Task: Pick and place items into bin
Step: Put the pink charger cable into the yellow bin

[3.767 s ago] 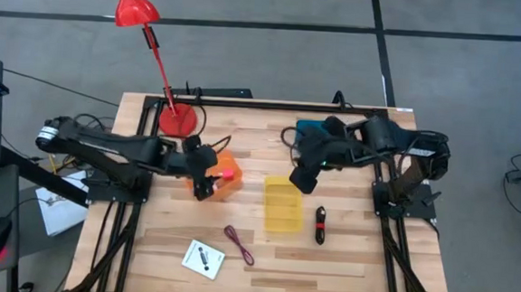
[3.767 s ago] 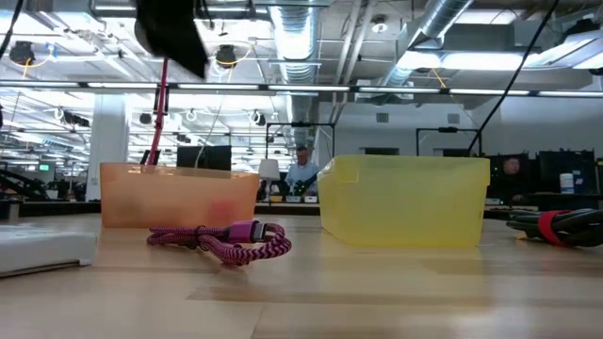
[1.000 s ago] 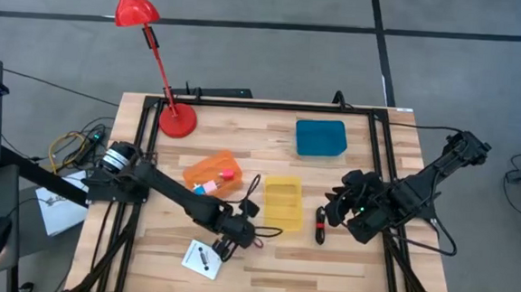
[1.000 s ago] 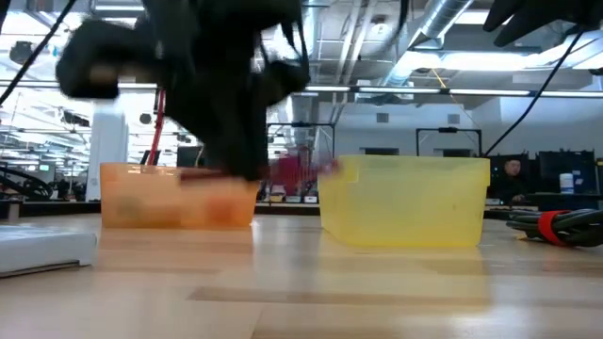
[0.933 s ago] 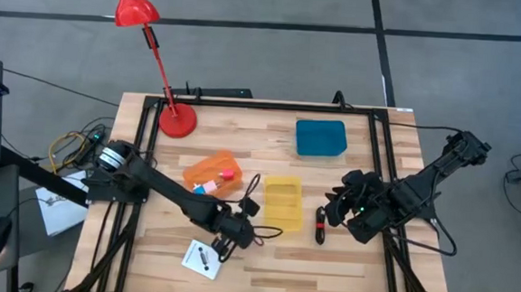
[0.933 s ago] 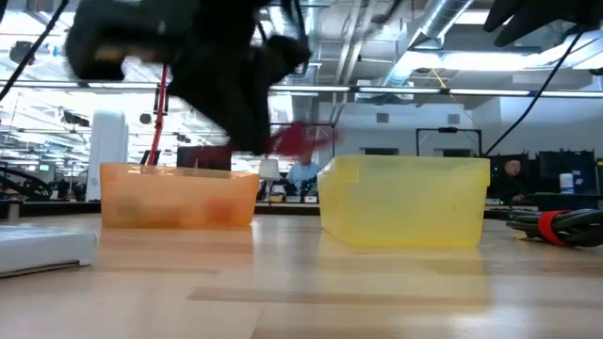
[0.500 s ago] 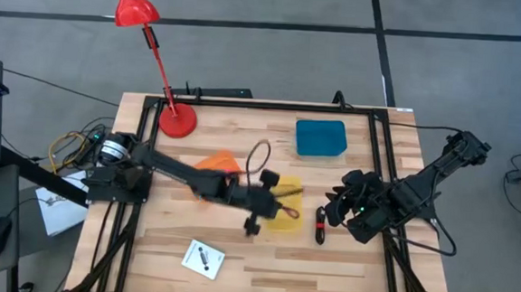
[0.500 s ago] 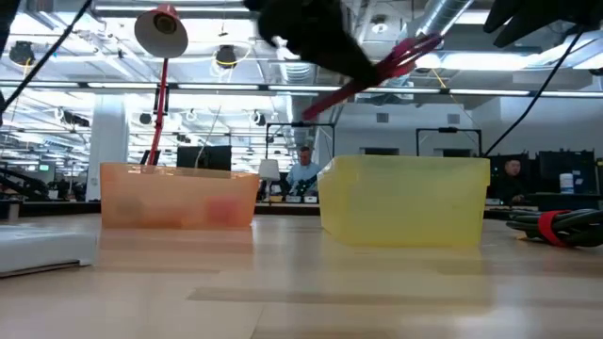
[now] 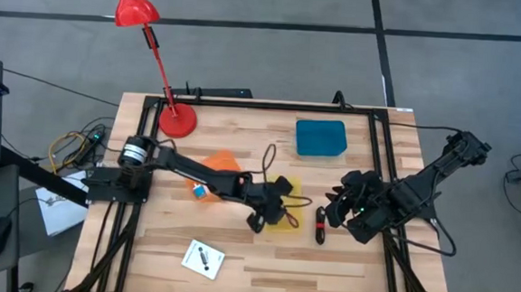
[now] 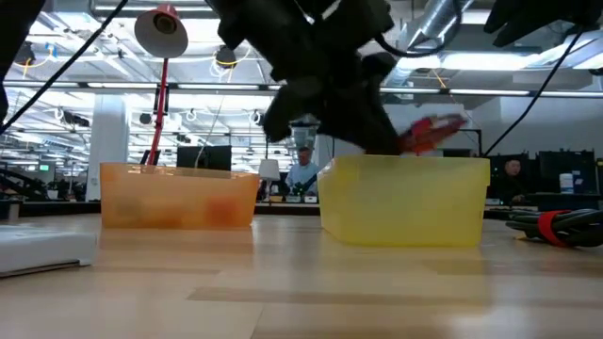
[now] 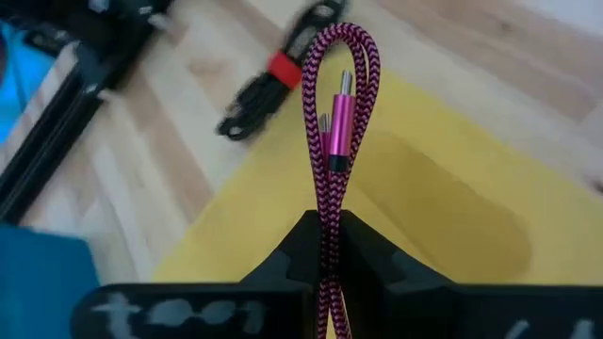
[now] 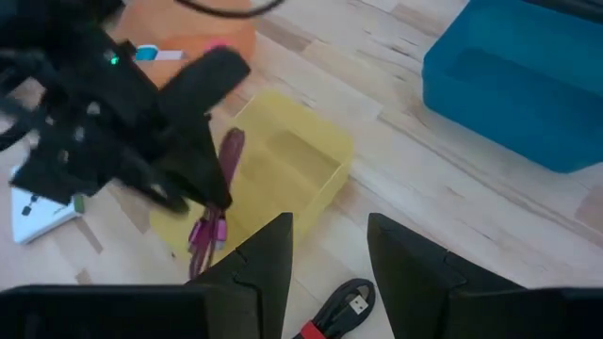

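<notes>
One left hand pinches maroon cord over yellow bin.

This is a large open lab or industrial office floor. The low view looks past a wooden bench top into a big hall with an exposed ceiling of silver ducts, pipes and long strip lights, with rows of desks and dark monitors where people sit. From above, the bench stands on a grey concrete floor, with a red desk lamp standing near its far left corner and loose cables beside it.
</notes>
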### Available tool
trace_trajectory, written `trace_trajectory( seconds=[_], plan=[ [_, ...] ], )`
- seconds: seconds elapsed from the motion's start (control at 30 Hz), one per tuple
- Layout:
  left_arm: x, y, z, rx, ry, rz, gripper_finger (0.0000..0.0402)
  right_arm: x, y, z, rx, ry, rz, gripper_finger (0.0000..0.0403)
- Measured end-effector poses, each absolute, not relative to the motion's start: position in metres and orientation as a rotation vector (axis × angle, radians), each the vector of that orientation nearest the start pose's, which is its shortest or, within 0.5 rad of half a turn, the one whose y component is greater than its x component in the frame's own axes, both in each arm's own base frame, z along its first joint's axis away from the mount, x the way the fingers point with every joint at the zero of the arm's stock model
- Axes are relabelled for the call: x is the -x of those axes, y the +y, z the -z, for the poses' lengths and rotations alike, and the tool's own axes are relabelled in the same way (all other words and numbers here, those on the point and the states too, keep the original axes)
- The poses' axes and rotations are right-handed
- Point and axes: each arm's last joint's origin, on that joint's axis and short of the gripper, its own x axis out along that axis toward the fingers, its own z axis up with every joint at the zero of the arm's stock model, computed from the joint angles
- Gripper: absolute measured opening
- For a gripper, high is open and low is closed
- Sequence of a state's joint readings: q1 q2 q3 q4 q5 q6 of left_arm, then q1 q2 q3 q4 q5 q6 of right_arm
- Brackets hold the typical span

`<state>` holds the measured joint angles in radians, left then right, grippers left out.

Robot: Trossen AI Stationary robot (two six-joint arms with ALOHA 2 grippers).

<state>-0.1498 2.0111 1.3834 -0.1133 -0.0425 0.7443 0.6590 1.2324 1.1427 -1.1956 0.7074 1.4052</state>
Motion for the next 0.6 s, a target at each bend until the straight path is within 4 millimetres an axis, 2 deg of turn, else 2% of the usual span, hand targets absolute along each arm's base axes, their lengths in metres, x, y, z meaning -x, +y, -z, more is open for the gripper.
trace_trajectory(
  seconds=[0.17, 0.37, 0.6],
  plan=[
    [-0.438, -0.065, -0.176, -0.828, 0.633, 0.444, 0.0005, -0.175, 0.112, -0.304, -0.480, 0.719, 0.663, 0.0133],
    [-0.439, -0.058, -0.156, -0.805, 0.724, 0.429, 0.0014, -0.175, 0.112, -0.304, -0.483, 0.717, 0.662, 0.0133],
    [-0.440, -0.057, -0.155, -0.822, 0.725, 0.400, 0.0047, -0.175, 0.112, -0.304, -0.484, 0.716, 0.661, 0.0134]
  ],
)
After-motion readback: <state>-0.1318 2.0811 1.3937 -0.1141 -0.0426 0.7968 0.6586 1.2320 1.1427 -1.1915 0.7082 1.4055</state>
